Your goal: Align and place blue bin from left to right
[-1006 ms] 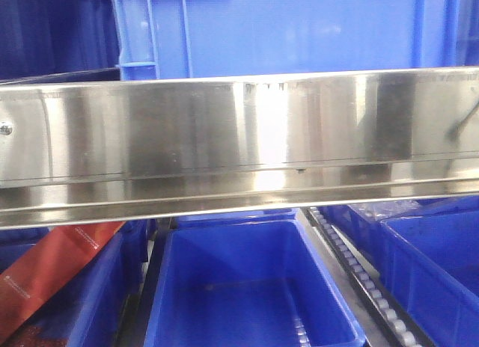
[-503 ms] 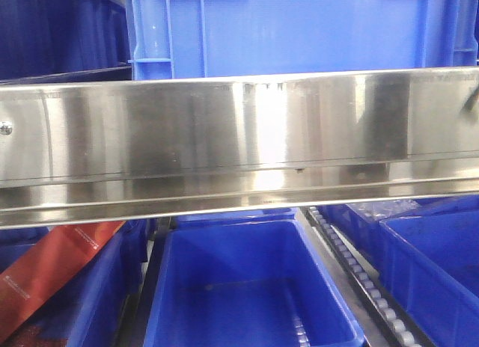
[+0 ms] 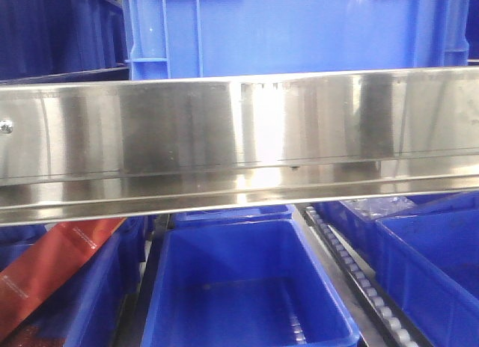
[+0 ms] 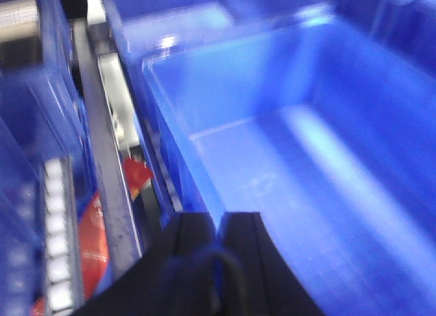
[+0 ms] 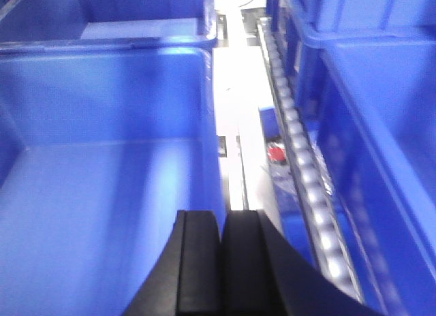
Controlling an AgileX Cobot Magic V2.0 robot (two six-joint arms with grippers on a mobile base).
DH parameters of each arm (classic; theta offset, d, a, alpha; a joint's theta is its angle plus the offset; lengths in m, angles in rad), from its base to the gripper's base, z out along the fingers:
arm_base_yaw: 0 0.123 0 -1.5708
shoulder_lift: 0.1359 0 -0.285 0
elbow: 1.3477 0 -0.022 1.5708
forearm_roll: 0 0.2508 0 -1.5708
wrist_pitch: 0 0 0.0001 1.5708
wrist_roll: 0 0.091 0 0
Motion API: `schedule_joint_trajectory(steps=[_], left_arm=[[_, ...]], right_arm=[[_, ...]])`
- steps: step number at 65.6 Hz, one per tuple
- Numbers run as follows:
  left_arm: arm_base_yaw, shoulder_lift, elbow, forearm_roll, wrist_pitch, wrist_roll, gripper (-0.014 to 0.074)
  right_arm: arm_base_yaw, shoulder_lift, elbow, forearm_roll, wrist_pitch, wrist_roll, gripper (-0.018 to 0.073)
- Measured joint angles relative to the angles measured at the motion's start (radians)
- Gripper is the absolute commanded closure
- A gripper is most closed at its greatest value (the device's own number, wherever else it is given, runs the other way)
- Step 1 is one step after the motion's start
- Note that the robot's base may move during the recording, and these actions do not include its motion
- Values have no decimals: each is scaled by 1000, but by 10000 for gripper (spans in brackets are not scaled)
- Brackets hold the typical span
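The blue bin (image 3: 299,29) fills the top of the front view, behind and above a steel rail. In the left wrist view my left gripper (image 4: 219,219) is shut on the bin's left wall, and the empty inside of the blue bin (image 4: 306,146) spreads out to the right of it. The right wrist view shows my right gripper (image 5: 222,217) shut on the right wall, with the blue bin's hollow (image 5: 102,180) to its left. Both black finger pairs pinch the thin rim.
A wide steel rail (image 3: 239,137) crosses the front view. Below it stand an empty blue bin (image 3: 247,287), another bin (image 3: 434,265), a roller track (image 3: 352,272) and a red package (image 3: 52,265). Dark blue bins (image 3: 60,33) sit upper left. A neighbouring bin (image 5: 381,125) flanks the roller track (image 5: 306,173).
In the front view the held bin has shifted a little to the right. A dark streak reflected at the rail's right end is gone.
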Motion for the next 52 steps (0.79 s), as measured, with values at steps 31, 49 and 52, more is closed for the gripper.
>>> schedule_joint_trajectory(steps=[31, 49, 52], left_arm=[[0, -493, 719, -46, -386, -1, 707], [0, -858, 1108, -46, -605, -1, 707], [0, -919, 1171, -46, -621, -1, 707]], right_arm=[[0, -462, 710, 0, -393, 0, 721], [0, -790, 1030, 0, -537, 0, 721], [0, -847, 1088, 0, -567, 0, 721]])
